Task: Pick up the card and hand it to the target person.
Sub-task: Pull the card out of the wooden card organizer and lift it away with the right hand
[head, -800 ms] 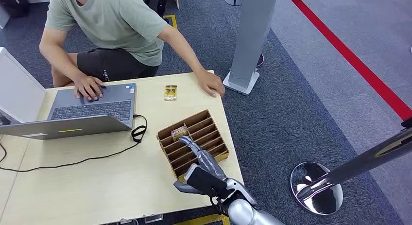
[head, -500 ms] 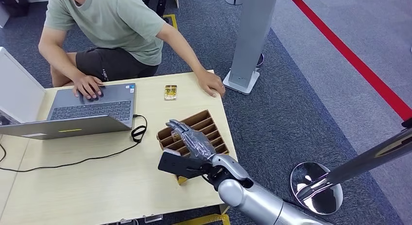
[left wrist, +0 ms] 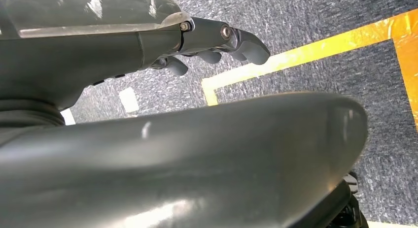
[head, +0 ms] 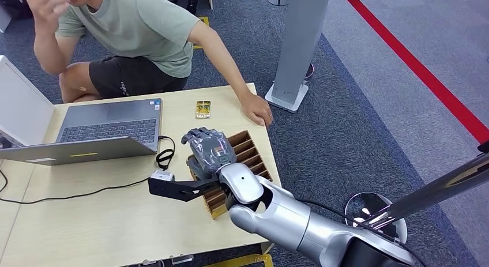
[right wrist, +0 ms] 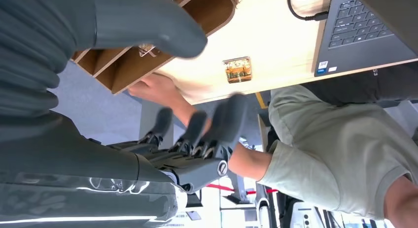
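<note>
Head view: the right hand [head: 209,149] is raised above the far-left part of the slotted wooden rack [head: 249,153], fingers apart and holding nothing. The card [head: 202,109] lies flat on the table [head: 104,215] beyond the hand, well apart from it, just short of the far table edge and between the laptop [head: 109,128] and the person's resting hand [head: 258,112]. The right wrist view confirms this: the card [right wrist: 237,70] lies ahead of the spread fingertips [right wrist: 231,114], past the rack's open compartments. The left hand [left wrist: 217,41] hangs over the carpet, fingers loosely extended and empty. The step in hand is judged to be the reach toward the card; no grasp has begun. The next move calls for carrying the right hand forward past the rack, lowering the fingertips onto the card, and pinching its thin edge off the flat surface.
</note>
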Available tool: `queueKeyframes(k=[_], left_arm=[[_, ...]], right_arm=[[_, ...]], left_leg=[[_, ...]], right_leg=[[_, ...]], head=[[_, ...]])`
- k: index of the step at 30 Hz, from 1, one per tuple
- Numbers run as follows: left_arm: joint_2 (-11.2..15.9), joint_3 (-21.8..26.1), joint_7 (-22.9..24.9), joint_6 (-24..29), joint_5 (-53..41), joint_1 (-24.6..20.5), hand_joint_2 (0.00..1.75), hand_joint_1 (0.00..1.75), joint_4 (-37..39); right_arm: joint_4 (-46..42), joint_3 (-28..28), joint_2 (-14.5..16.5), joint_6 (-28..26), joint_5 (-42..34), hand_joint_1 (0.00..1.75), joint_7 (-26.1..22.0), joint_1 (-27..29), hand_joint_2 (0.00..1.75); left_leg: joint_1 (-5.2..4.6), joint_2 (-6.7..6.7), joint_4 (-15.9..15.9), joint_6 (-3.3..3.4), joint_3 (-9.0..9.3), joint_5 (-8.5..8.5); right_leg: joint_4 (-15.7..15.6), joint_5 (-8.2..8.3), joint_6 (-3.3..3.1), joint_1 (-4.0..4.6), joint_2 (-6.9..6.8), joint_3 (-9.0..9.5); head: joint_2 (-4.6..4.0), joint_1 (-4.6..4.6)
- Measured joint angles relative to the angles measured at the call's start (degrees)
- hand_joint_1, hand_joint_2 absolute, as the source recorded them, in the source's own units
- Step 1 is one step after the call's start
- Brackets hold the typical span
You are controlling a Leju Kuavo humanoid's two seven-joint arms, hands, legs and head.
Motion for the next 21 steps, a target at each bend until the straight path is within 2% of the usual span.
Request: queueKeyframes(k=[6, 8, 10, 12, 21], left_arm=[[-0.09, 0.00, 0.14, 0.08, 0.10, 0.01, 0.00, 0.00, 0.00], [-0.10, 0.00, 0.18, 0.13, 0.11, 0.01, 0.00, 0.00, 0.00], [-0.10, 0.00, 0.19, 0.25, 0.11, 0.02, 0.00, 0.00, 0.00], [-0.10, 0.00, 0.19, 0.35, 0.15, 0.03, 0.00, 0.00, 0.00], [-0.10, 0.00, 0.19, 0.53, 0.84, 0.43, 0.00, 0.00, 0.00]], right_arm=[[1.13, 0.87, 0.26, -0.61, 2.26, 1.41, 1.83, -0.49, 1.75], [1.23, 1.05, 0.25, -0.84, 2.71, 1.30, 2.44, -0.42, 1.75], [1.23, 1.11, 0.23, -1.08, 2.99, 1.07, 2.89, -0.32, 1.75], [1.22, 1.15, 0.21, -1.15, 3.20, 0.92, 3.27, -0.22, 1.75], [1.27, 1.35, 0.18, -0.70, 3.21, 0.80, 4.00, 0.36, 1.75]], left_leg=[[0.00, 0.00, 0.00, 0.00, 0.01, 0.00], [0.00, 0.00, 0.00, 0.00, 0.02, 0.00], [0.00, 0.00, 0.00, 0.00, 0.02, 0.00], [0.00, 0.01, 0.00, 0.00, 0.02, 0.00], [0.00, 0.01, 0.00, 0.00, 0.01, 0.00]], right_leg=[[-0.01, 0.00, 0.00, 0.00, 0.00, -0.01], [-0.01, 0.00, 0.00, 0.00, 0.00, -0.01], [-0.01, 0.00, 0.00, 0.00, 0.00, -0.01], [-0.01, 0.00, 0.00, 0.00, 0.00, -0.01], [-0.01, 0.00, 0.00, 0.00, 0.01, -0.02]], head=[[0.00, 0.00], [0.00, 0.00], [0.00, 0.00], [0.00, 0.00], [0.00, 0.00]])
